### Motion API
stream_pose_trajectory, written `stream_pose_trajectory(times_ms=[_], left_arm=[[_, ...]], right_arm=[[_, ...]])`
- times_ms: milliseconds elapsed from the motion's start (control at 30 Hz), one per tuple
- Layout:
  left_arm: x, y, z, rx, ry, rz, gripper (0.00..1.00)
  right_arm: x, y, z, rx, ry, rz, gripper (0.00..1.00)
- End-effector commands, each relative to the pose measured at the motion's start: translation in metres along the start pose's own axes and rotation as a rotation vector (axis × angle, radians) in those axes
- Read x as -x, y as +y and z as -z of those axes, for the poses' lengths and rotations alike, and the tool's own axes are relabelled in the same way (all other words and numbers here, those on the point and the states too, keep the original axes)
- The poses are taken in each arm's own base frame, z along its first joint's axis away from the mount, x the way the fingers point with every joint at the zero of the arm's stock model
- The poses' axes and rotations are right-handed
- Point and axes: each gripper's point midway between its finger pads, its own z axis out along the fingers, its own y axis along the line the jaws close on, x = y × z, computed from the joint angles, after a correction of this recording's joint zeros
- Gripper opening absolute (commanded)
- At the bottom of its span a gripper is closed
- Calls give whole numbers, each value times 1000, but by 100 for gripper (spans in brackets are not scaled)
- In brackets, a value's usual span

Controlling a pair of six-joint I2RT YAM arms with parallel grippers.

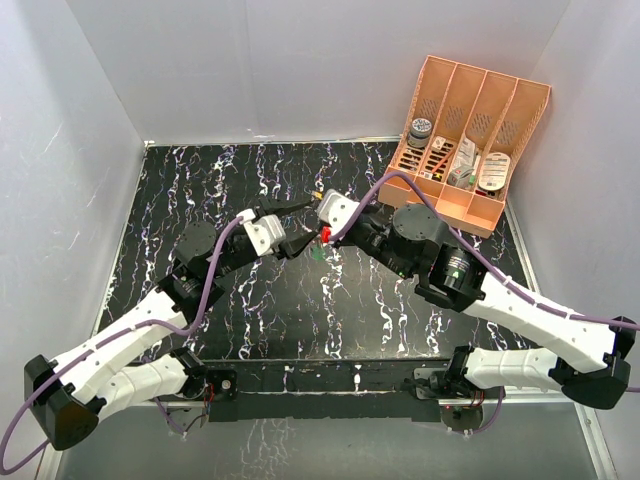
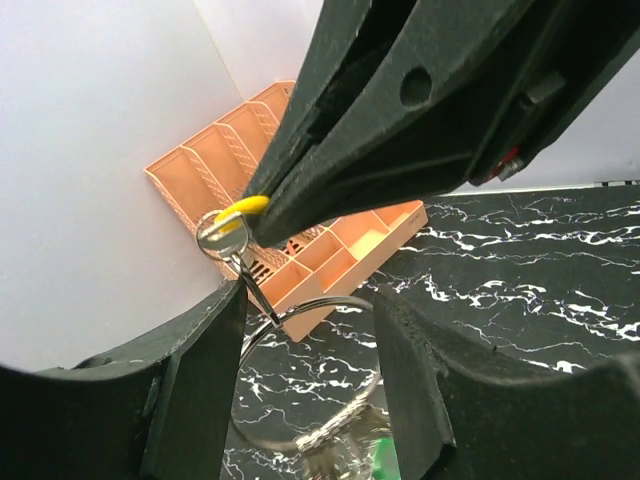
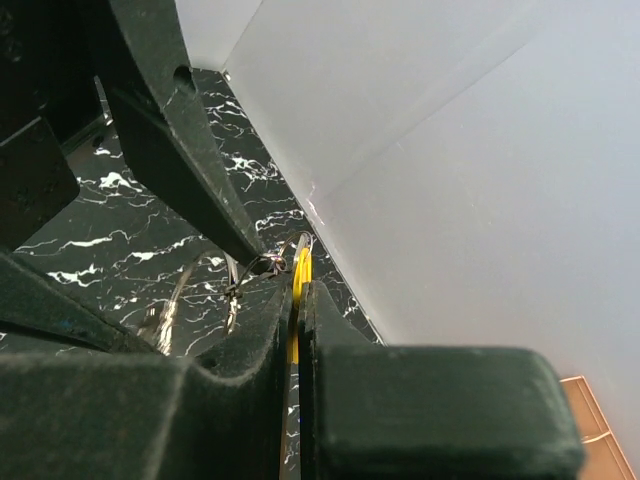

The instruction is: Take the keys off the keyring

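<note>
The silver keyring (image 2: pixel 350 410) hangs above the table between my left gripper's fingers (image 2: pixel 200 390) and touches both of them. My left gripper (image 2: pixel 310 295) holds it across its width. A green key (image 2: pixel 385 458) dangles from its lower edge and shows in the top view (image 1: pixel 315 253). My right gripper (image 3: pixel 300 290) is shut on the yellow key (image 3: pixel 300 268), whose silver end (image 2: pixel 215 235) links to the ring. The ring also shows in the right wrist view (image 3: pixel 170 305). Both grippers meet mid-table in the top view, the left gripper (image 1: pixel 307 225) and the right gripper (image 1: pixel 319 202).
An orange organiser tray (image 1: pixel 470 140) with several compartments of small items stands at the back right, against the white wall. White walls enclose the black marbled table (image 1: pixel 250 320) on three sides.
</note>
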Motion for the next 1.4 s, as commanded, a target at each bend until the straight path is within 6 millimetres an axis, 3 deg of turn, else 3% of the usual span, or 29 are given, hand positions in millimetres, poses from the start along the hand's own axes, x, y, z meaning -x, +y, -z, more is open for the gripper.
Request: stream_pose_trajectory(times_ms=[0, 200, 433, 633, 867, 1033, 1367], left_arm=[[38, 9, 4, -3, -63, -55, 52], [25, 2, 5, -31, -9, -23, 53], [10, 8, 3, 17, 11, -18, 52], [12, 20, 7, 100, -28, -36, 49], [-1, 44, 9, 199, -11, 6, 40], [5, 54, 11, 220, -58, 50, 40], [-2, 31, -3, 78, -51, 101, 41]], right_arm=[[32, -22, 7, -56, -101, -35, 0], [29, -18, 3, -54, -99, -35, 0], [32, -16, -2, -45, -114, -31, 0], [34, -16, -1, -39, -122, -30, 0], [35, -14, 1, -30, -132, -34, 0], [33, -13, 1, -33, -130, -33, 0], [34, -13, -1, -37, -138, -33, 0]])
